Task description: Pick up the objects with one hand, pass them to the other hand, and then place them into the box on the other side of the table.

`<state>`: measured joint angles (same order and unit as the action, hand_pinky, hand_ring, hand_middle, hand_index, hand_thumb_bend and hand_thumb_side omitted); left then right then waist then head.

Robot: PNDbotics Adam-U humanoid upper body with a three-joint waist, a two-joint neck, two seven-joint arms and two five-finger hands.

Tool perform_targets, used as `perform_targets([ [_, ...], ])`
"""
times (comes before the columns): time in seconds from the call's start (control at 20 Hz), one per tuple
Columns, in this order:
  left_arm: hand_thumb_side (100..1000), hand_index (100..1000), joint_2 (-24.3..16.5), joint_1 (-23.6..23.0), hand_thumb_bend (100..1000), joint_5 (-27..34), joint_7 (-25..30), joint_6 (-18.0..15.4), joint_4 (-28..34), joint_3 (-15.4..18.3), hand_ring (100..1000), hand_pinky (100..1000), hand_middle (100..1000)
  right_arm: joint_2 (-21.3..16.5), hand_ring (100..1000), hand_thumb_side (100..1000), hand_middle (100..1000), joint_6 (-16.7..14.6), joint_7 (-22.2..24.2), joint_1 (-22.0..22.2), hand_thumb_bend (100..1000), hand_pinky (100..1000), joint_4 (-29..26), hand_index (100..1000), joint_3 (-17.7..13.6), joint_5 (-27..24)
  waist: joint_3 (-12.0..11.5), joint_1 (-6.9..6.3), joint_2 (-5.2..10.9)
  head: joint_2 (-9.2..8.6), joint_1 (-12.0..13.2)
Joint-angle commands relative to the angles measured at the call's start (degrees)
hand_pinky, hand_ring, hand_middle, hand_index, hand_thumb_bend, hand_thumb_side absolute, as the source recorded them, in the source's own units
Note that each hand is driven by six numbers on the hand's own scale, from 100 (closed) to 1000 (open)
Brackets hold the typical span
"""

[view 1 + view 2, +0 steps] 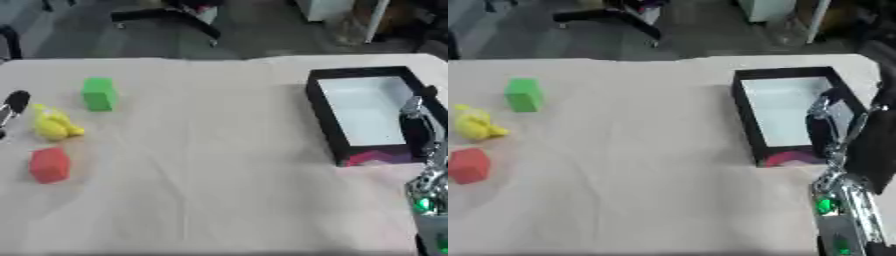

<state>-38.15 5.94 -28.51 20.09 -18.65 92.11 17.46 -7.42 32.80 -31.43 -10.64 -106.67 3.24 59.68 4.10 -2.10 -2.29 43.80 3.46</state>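
Nearest, the right hand (833, 145) is raised at the table's right edge, its fingers straight and apart, holding nothing; it overlaps the near corner of the black box (745, 117), whose white floor appears bare. On the left side of the cloth-covered table (210, 165), a red block (49, 165) lies closest, a yellow toy (52, 125) just beyond it, and a green block (99, 93) farthest. Only a dark tip of the left hand (15, 103) is seen at the left edge, beside the yellow toy; whether its fingers are apart or together cannot be told. Nothing is lifted yet. The toy's rounded shape could probably slip during a handover, and the red block could be nudged when reaching.
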Motion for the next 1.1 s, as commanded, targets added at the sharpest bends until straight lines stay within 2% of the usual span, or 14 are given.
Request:
perform_targets([
  [0.05,438,857,-11.4,2.99,599,-2.99,5.92,-6.44,-9.42,-5.07,688,810,679,-1.29,737,450,729,15.17,-15.87,-0.56,100,350,-0.76,903,0.33,0.37,0.33,-0.2,0.68,0.32,0.44],
  [0.15,434,854,-14.7,5.73,616,-4.07,8.26,-9.62,-14.47,-9.11,670,804,668,-1.39,737,450,729,15.09,-15.79,-0.53,100,350,-0.71,902,0.41,0.35,0.69,-0.27,0.78,0.32,0.74],
  [0.25,436,851,-16.18,8.51,630,-5.0,9.91,-12.1,-17.99,-12.59,670,803,672,-1.44,737,450,729,15.03,-15.72,-0.55,100,350,-0.69,902,0.51,0.31,0.99,-0.3,0.83,0.32,0.94],
  [0.5,450,849,-15.96,13.43,647,-5.96,14.77,-16.05,-23.93,-18.61,678,799,679,-1.39,738,452,729,14.82,-15.64,-0.58,100,350,-0.65,902,0.67,0.27,1.39,-0.34,0.9,0.32,1.3],
  [0.75,442,833,-14.15,15.7,635,-9.55,15.75,-16.2,-28.65,-20.95,664,785,664,-1.39,738,452,729,14.8,-15.63,-0.6,100,350,-0.61,902,0.65,0.24,1.59,-0.27,0.95,0.32,1.48],
  [1.1,445,811,-10.64,16.0,610,-11.79,14.31,-16.08,-31.77,-21.17,639,768,637,-1.28,737,452,729,14.83,-15.66,-0.65,100,349,-0.6,901,0.62,0.08,1.52,-0.09,0.84,0.32,1.55],
])
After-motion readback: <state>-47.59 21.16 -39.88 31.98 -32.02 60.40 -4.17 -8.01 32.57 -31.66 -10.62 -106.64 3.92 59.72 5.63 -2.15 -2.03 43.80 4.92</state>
